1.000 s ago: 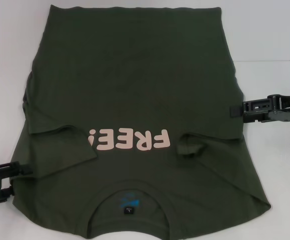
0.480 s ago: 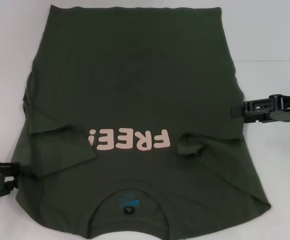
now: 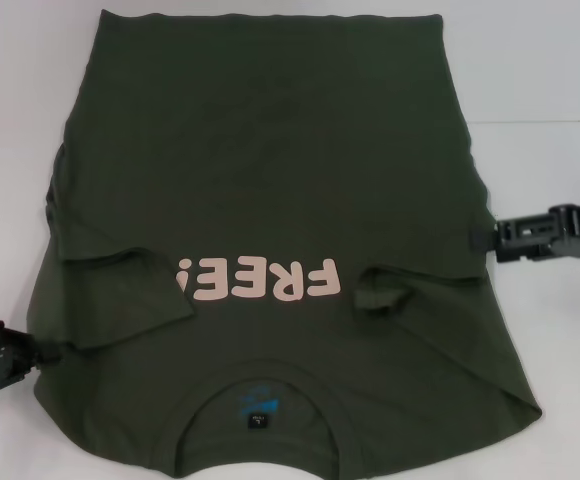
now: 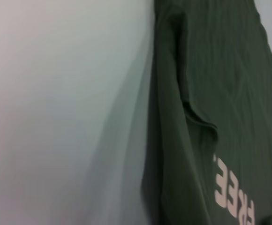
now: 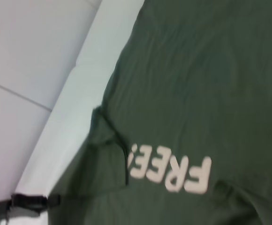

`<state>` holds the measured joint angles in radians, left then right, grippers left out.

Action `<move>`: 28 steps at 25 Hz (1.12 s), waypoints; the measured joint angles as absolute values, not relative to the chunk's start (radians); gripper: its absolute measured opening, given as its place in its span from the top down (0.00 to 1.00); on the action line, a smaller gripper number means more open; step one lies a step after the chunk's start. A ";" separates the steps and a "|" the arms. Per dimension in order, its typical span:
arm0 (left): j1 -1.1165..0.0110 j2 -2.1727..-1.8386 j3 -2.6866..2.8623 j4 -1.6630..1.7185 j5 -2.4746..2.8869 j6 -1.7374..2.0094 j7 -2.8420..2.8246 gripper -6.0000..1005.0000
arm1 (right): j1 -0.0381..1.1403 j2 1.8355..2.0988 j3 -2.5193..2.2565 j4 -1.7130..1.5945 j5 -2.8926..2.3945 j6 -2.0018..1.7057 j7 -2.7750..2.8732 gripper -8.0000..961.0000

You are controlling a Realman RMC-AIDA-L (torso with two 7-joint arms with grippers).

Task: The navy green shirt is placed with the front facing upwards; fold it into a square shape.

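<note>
Shirt point(image 3: 270, 180) flat, front up, sleeves tucked inward for squaring; left gripper point(image 3: 55, 349) and right gripper point(image 3: 478, 240) at opposite edges, left fingers closing, right finger state indiscernible.

the navy green shirt point(image 3: 270, 200) lies on the table point(image 3: 550, 100), left gripper point(image 3: 45, 348) and right gripper point(image 3: 480, 238) at its side edges.
</note>
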<state>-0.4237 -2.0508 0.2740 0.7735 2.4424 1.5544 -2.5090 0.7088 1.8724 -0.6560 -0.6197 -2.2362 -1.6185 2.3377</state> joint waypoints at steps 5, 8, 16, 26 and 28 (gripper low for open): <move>-0.431 -2.046 0.269 0.782 2.439 1.580 -2.488 0.96 | 0.683 1.845 -0.659 -0.620 -2.295 -1.699 2.336 0.25; -0.437 -2.042 0.269 0.785 2.437 1.580 -2.482 0.97 | 0.661 1.825 -0.659 -0.622 -2.328 -1.736 2.336 0.25; -0.456 -2.037 0.268 0.777 2.436 1.566 -2.467 0.97 | 0.643 1.833 -0.663 -0.623 -2.463 -1.754 2.246 0.26; -0.454 -2.041 0.268 0.775 2.436 1.566 -2.466 0.97 | 0.643 1.874 -0.670 -0.623 -2.533 -1.708 2.220 0.28; -0.452 -2.042 0.268 0.775 2.434 1.566 -2.466 0.97 | 0.643 1.881 -0.670 -0.623 -2.544 -1.700 2.224 0.28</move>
<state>-0.4519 -2.0423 0.2684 0.7745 2.4344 1.5661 -2.4661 0.6427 1.8810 -0.6703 -0.6228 -2.5441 -1.6997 2.2237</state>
